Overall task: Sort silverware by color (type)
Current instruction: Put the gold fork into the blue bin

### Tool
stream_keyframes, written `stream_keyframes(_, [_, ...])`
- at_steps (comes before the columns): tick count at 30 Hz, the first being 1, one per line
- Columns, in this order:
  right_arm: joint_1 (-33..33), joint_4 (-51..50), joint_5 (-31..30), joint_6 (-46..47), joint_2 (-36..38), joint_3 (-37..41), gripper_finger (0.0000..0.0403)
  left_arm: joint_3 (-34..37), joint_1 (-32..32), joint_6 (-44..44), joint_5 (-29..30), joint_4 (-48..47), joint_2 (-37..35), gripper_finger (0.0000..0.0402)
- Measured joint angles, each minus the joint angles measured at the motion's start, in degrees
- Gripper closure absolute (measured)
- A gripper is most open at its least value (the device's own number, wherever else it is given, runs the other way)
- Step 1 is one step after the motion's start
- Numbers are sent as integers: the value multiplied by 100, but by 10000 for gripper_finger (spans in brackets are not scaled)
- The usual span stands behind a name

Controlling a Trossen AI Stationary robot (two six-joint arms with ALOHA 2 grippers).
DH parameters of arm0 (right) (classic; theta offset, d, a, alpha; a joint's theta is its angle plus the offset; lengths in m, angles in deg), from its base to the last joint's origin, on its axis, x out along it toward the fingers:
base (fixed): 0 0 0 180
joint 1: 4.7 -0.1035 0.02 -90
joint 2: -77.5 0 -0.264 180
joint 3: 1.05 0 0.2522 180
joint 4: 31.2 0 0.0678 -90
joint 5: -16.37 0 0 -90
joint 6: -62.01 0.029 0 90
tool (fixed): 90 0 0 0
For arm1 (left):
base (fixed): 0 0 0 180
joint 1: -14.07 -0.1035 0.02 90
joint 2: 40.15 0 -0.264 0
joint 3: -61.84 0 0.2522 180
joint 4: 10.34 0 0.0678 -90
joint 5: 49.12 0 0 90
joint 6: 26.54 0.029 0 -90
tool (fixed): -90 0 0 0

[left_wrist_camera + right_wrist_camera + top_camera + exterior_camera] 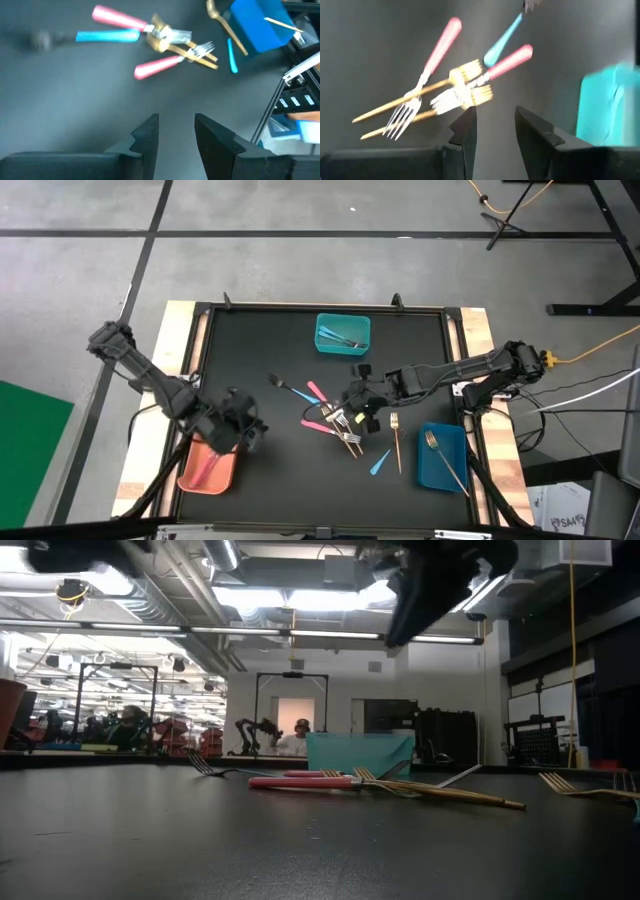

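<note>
The right end effector was held low over the mixed silverware at the middle, fingers apart, nothing gripped. The left end effector was kept apart by the orange bin at lower left. Thin, smooth handles were seen.

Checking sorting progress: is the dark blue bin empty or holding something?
Holding something: a gold spoon lies inside the dark blue bin.

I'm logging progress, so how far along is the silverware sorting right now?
Partly done. Pink pieces lie in the orange bin, blue ones in the teal bin, and a gold spoon in the blue bin. Both tools are empty: the right tool hovers open over the central pile, the left tool open beside the orange bin. Left: that pink, blue and gold pile, plus a gold utensil and blue piece nearby.
</note>
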Motion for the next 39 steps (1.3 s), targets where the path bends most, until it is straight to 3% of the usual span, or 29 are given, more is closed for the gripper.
stream_keyframes(5, [0,-828,9,1043,1,0,283,0,-671,1622,-158,587,0,282])
stream_keyframes(11, [-258,-1587,5,2567,-4,281,283,0,-1231,2628,-501,779,2,282])
stream_keyframes(29, [-1062,-1606,529,7392,-2,1454,283,0,-1627,3811,-457,773,4,283])
stream_keyframes(39, [-1060,-587,872,7785,-2,1942,283,0,-1624,3848,-453,757,4,283])
